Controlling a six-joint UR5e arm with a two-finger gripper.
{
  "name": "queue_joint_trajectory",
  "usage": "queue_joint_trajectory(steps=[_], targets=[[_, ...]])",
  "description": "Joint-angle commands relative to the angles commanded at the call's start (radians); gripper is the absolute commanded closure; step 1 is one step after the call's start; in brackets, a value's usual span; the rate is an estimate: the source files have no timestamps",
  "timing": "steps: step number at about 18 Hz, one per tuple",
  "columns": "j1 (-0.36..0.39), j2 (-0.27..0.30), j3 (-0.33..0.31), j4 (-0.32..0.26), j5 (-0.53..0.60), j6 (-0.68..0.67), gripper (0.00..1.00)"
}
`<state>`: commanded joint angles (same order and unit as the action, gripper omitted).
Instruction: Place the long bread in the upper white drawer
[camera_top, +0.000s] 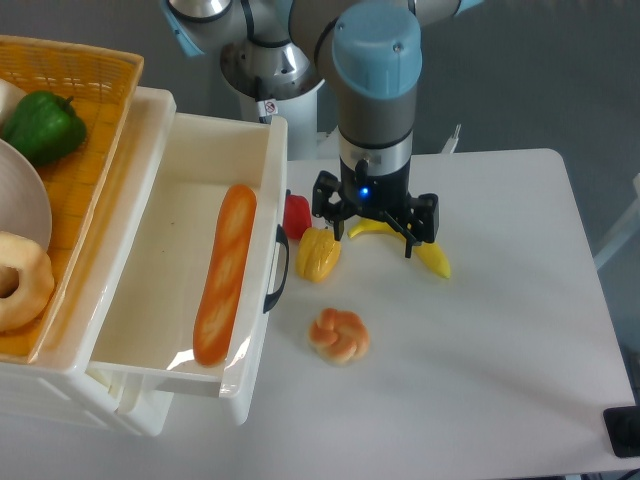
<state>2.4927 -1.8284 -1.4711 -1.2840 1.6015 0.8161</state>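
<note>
Camera view, bread: we find the bread (224, 274) lying flat inside the drawer (262, 215), lengthwise along its right wall, its near end close to the front corner
Camera view, drawer: pulled out, white walls glossy, dark handle (277, 268) on the side facing the table
Camera view, gripper: the gripper (370, 240) hangs over the table well apart from the drawer, fingers spread and holding nothing
Camera view, below the gripper: a banana (434, 260) is partly hidden under it; a yellow pepper (318, 255) and a red item (296, 216) sit just beside its left finger; we cannot tell whether either finger touches them
Camera view, other items: a knotted bun (339, 335) lies nearer the front of the table; a basket (77, 170) beside the drawer holds a green pepper (42, 127) and a doughnut (22, 280)
Task state, our judgement: the bread is placed; the placing looks complete
Step in hand, our judgement: lining the open gripper up to grasp the banana
How to do it well: we advise finishing any sideways travel before going down, so the spread fingers do not sweep the banana or yellow pepper, and keeping well off the drawer handle so the drawer is not nudged
</note>
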Motion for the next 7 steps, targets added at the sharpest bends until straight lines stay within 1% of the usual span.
queue_joint_trajectory(steps=[3,7], targets=[[0.0,-0.035,0.0,0.04,0.006,0.002,0.0],[0.003,-0.043,0.0,0.049,0.008,0.008,0.0]])
